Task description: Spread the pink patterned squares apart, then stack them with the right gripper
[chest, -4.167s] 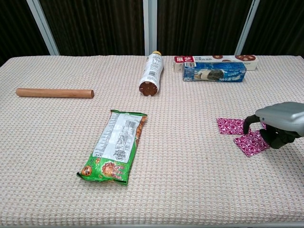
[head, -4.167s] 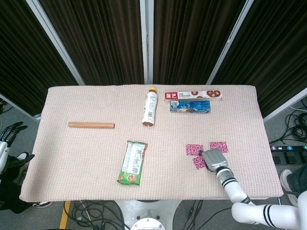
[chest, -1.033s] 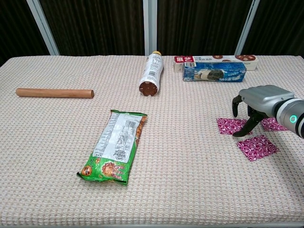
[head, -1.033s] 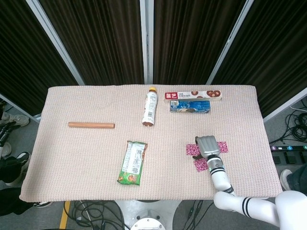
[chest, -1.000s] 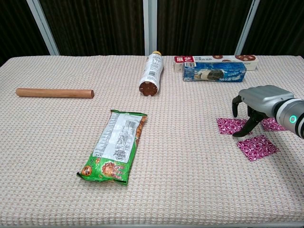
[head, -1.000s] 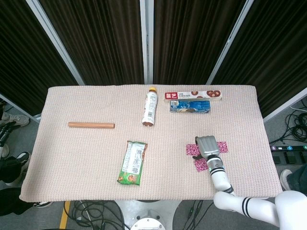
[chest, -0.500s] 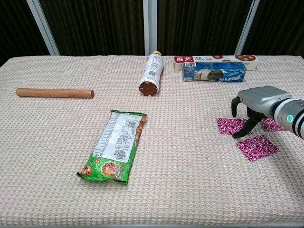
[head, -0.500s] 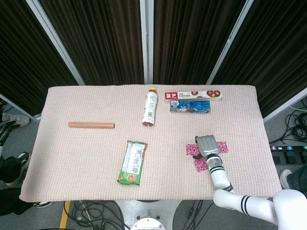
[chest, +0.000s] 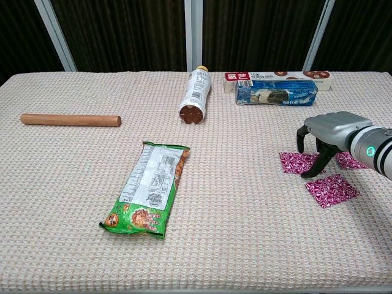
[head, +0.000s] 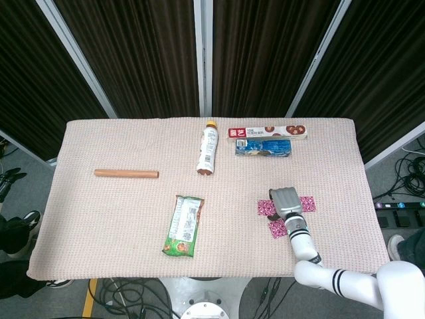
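Three pink patterned squares lie apart at the table's right. The left square has a fingertip of my right hand touching its right edge. Behind the hand, the right square peeks out. The front square lies free, nearer the table's front edge. My right hand arches over the gap between the squares, fingers apart and pointing down, holding nothing. Of my left hand only dark fingertips show beyond the table's left edge.
A green snack bag lies mid-table, and a wooden rod lies at the left. A bottle lies on its side at the back. A red biscuit box and a blue packet sit behind the squares.
Over four seconds my right hand moved from the front square up to the gap between the back two. In the last second it only crept slightly left; the squares stayed put.
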`<action>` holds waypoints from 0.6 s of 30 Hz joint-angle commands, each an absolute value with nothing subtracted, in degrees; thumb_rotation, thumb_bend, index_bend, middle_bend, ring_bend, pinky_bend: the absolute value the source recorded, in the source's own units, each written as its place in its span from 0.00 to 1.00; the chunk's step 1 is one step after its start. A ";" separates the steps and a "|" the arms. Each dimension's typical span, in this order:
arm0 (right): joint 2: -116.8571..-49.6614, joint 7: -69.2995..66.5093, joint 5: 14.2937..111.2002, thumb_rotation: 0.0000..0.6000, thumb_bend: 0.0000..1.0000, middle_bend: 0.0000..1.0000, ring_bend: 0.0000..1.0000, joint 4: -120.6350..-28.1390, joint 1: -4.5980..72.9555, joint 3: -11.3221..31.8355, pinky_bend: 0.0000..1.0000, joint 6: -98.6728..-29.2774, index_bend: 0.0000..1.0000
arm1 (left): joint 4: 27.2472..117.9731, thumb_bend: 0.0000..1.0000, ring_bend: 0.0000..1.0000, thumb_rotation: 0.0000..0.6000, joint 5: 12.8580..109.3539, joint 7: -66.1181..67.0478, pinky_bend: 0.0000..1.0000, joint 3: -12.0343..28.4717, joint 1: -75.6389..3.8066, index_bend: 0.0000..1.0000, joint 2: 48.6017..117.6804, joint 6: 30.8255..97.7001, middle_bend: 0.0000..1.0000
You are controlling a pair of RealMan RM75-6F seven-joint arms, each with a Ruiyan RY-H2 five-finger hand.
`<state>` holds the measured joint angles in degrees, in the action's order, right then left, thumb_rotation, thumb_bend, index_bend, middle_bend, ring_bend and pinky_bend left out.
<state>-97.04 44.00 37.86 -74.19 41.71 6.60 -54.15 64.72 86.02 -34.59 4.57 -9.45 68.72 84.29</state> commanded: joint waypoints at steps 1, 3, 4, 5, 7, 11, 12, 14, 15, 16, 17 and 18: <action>-97.01 44.11 37.43 0.86 0.00 1.00 1.00 -74.17 41.79 6.48 0.98 -53.95 0.42 | 64.67 0.06 0.16 1.00 85.99 -34.66 0.26 4.58 -9.42 0.23 68.71 84.32 0.23; -96.99 44.19 36.93 0.87 0.00 1.00 1.00 -74.19 41.88 6.43 0.98 -53.71 0.42 | 64.61 0.06 0.16 1.00 85.96 -34.70 0.26 4.61 -9.40 0.23 68.71 84.37 0.23; -96.99 44.22 36.78 0.87 0.00 1.00 1.00 -74.21 41.93 6.41 0.98 -53.67 0.42 | 64.59 0.06 0.16 1.00 85.95 -34.72 0.26 4.62 -9.38 0.23 68.72 84.38 0.23; -96.97 44.23 36.68 0.88 0.00 1.00 1.00 -74.26 41.99 6.41 0.98 -53.66 0.42 | 64.56 0.06 0.16 1.00 85.93 -34.76 0.26 4.61 -9.35 0.23 68.72 84.39 0.23; -96.95 44.11 36.66 0.91 0.00 1.00 1.00 -74.40 42.02 6.38 0.98 -53.70 0.42 | 64.52 0.06 0.16 1.00 85.93 -34.79 0.26 4.59 -9.35 0.23 68.75 84.35 0.23; -96.70 43.38 37.22 0.95 0.00 1.00 1.00 -74.90 41.99 6.49 0.98 -54.02 0.43 | 64.41 0.06 0.16 1.00 85.92 -34.91 0.26 4.61 -9.32 0.23 68.78 84.39 0.23; -96.59 43.08 37.43 0.96 0.00 1.00 1.00 -75.06 41.96 6.57 0.98 -54.14 0.43 | 64.40 0.06 0.16 1.00 85.93 -34.93 0.26 4.63 -9.34 0.23 68.78 84.40 0.23; -96.31 42.58 37.82 0.97 0.00 1.00 1.00 -75.35 41.94 6.71 0.98 -54.32 0.43 | 64.41 0.06 0.16 1.00 85.97 -34.90 0.26 4.63 -9.35 0.23 68.77 84.43 0.23; -96.17 42.41 37.95 0.97 0.00 1.00 1.00 -75.50 41.93 6.77 0.98 -54.38 0.43 | 64.43 0.06 0.16 1.00 85.98 -34.89 0.26 4.63 -9.35 0.23 68.76 84.43 0.23; -96.03 42.23 38.08 0.96 0.00 1.00 1.00 -75.65 41.92 6.83 0.98 -54.47 0.43 | 64.45 0.06 0.16 1.00 85.99 -34.87 0.26 4.63 -9.37 0.23 68.76 84.41 0.23; -95.91 42.04 38.22 0.97 0.00 1.00 1.00 -75.81 41.89 6.88 0.98 -54.57 0.43 | 64.49 0.06 0.16 1.00 86.00 -34.84 0.26 4.63 -9.37 0.23 68.75 84.40 0.23; -95.72 41.80 38.41 0.97 0.00 1.00 1.00 -76.04 41.86 6.96 0.98 -54.71 0.43 | 64.54 0.06 0.16 1.00 86.03 -34.78 0.26 4.61 -9.39 0.23 68.74 84.39 0.23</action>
